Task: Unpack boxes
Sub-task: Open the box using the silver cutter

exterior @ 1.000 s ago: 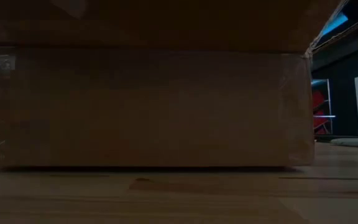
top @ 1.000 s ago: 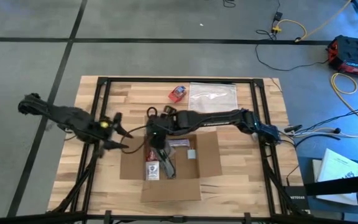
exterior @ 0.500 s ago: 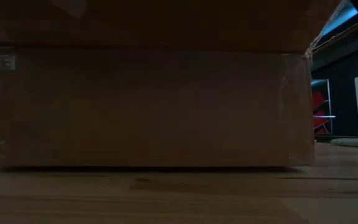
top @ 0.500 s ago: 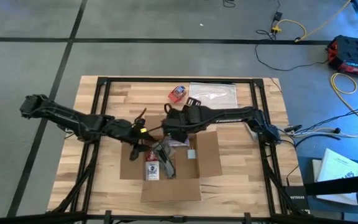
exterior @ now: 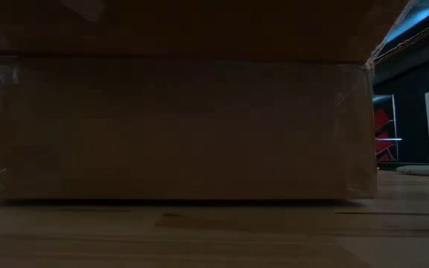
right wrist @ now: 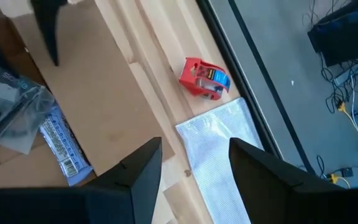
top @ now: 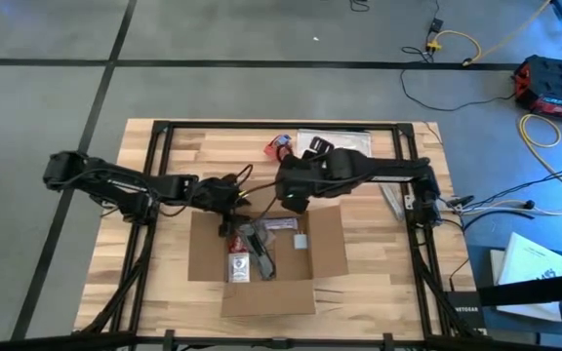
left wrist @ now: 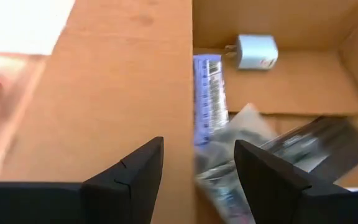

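floor point(top: 261, 39): grey concrete, dark seams | yellow cable point(top: 540, 132) | red case point(top: 554, 83) | table point(top: 203, 146): pale wood

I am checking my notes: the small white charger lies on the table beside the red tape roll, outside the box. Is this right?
No. In the left wrist view the white charger lies inside the open box. The red tape roll lies on the table, outside the box.

Almost no readable text in any view.

A dark strip at the lower right edge of the wooden surface point(top: 359, 156), seen from above, carries small white lettering that may read "NETGEAR" point(top: 468, 308). The blue-edged printed label point(right wrist: 63, 147) inside the shallow brown cardboard box point(top: 328, 244) shows barcodes and fine print too small to read.
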Controlling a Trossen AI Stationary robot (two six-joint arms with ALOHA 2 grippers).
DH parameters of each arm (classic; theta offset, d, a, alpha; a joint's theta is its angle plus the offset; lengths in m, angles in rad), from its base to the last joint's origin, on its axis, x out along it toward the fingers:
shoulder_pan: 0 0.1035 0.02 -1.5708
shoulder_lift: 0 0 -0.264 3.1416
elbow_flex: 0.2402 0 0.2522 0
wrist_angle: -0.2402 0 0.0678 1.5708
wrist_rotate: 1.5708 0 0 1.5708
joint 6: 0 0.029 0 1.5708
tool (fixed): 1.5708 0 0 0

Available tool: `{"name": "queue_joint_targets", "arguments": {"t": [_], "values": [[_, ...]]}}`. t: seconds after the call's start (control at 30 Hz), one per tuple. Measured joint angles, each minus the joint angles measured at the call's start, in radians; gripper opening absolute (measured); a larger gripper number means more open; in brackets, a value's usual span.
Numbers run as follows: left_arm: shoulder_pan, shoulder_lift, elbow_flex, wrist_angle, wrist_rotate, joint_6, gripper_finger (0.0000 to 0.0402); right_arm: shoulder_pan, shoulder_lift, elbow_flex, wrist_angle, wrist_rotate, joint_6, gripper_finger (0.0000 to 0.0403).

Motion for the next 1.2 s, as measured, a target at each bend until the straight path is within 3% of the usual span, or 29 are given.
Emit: {"name": "queue_joint_targets", "arguments": {"t": [0.27, 0.57, 0.67, 0.97, 1.2], "values": [[0.043, 0.024, 0.004, -0.063, -0.07, 0.205, 0.0186, 0.0, -0.058, 0.0, -0.001, 0.025, -0.081, 0.0175], [0.096, 0.004, 0.056, -0.323, -0.189, 0.303, 0.0186, -0.016, -0.099, 0.0, 0.0, 0.189, -0.119, 0.0175], [0.126, 0.002, 0.061, -0.408, -0.238, 0.329, 0.0186, -0.041, -0.099, 0.0, 0.0, 0.2, -0.121, 0.0175], [0.24, -0.122, 0.061, -0.601, -0.283, 0.127, 0.0186, -0.201, -0.146, -0.124, 0.001, 0.186, -0.204, 0.0175], [0.215, -0.257, 0.071, -0.74, -0.255, -0.122, 0.0186, -0.379, -0.253, -0.354, -0.001, 0.086, -0.159, 0.0175]]}}
